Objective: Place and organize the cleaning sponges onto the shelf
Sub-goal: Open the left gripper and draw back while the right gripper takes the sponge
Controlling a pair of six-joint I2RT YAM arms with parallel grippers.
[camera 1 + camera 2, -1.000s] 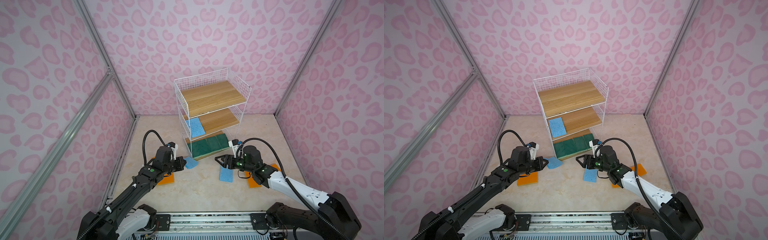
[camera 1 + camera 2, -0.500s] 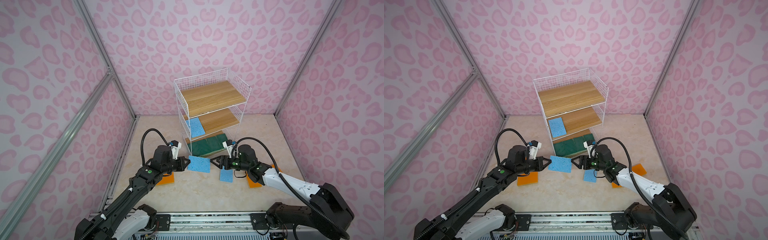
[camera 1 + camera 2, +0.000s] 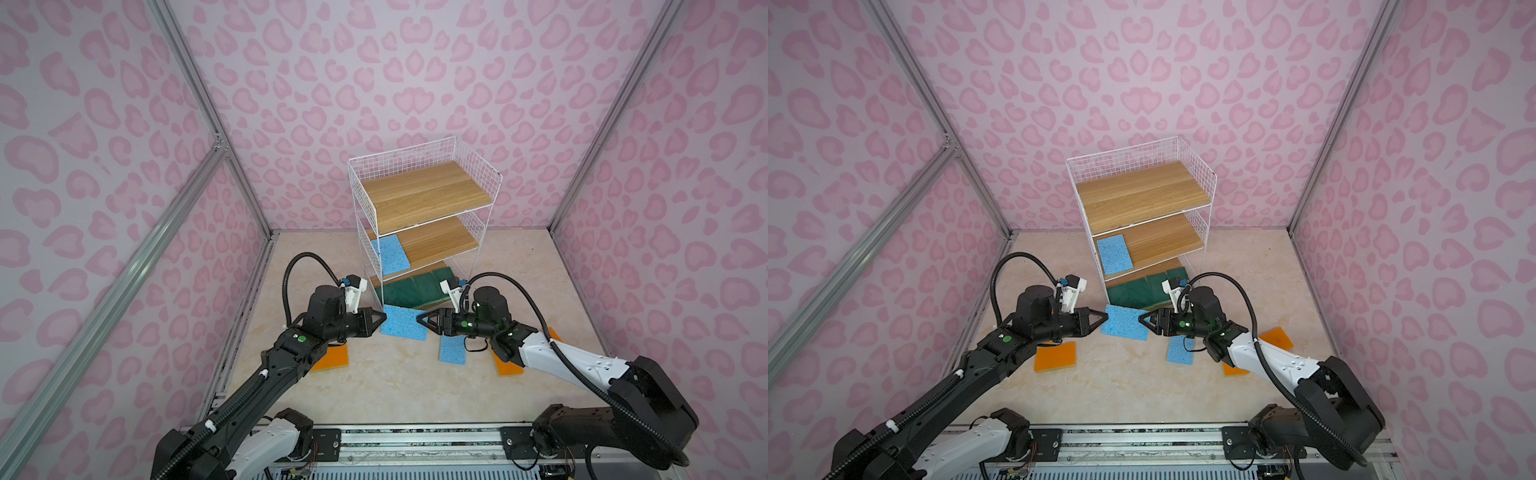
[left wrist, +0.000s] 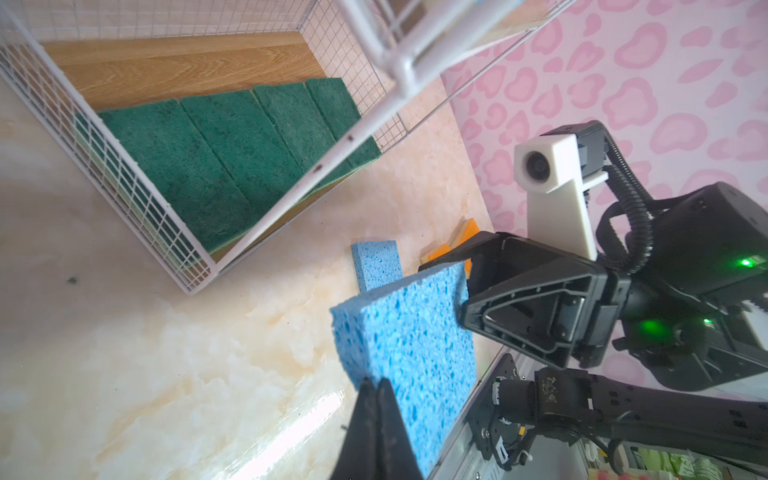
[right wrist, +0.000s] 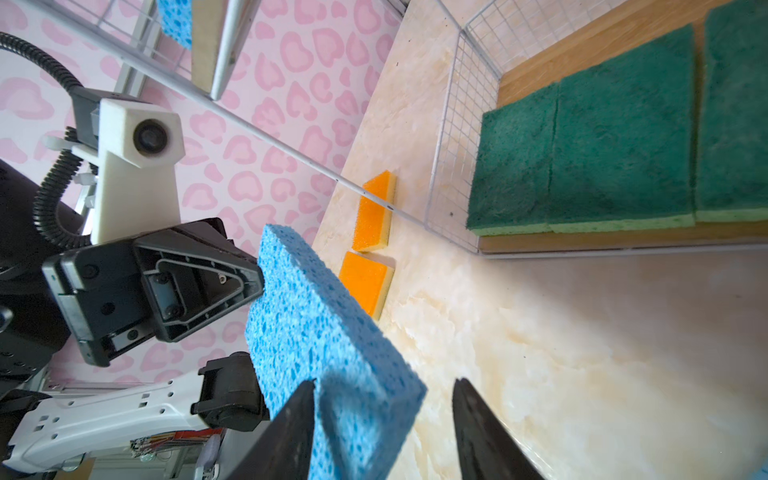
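A: Left gripper clamps blue sponge, midair, just before shelf, bottom tier.
B: Right gripper?
A: Jaws apart around the far end. Risk: left lets go early, sponge drops to tabletop.

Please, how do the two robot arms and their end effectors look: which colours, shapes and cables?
The left arm and right arm mix black and white segments; a black ribbed cable loops over each wrist. The left end effector and right end effector are black, with triangular, tapering fingers. A white camera block sits on each wrist, and small green lights glow near the joints.
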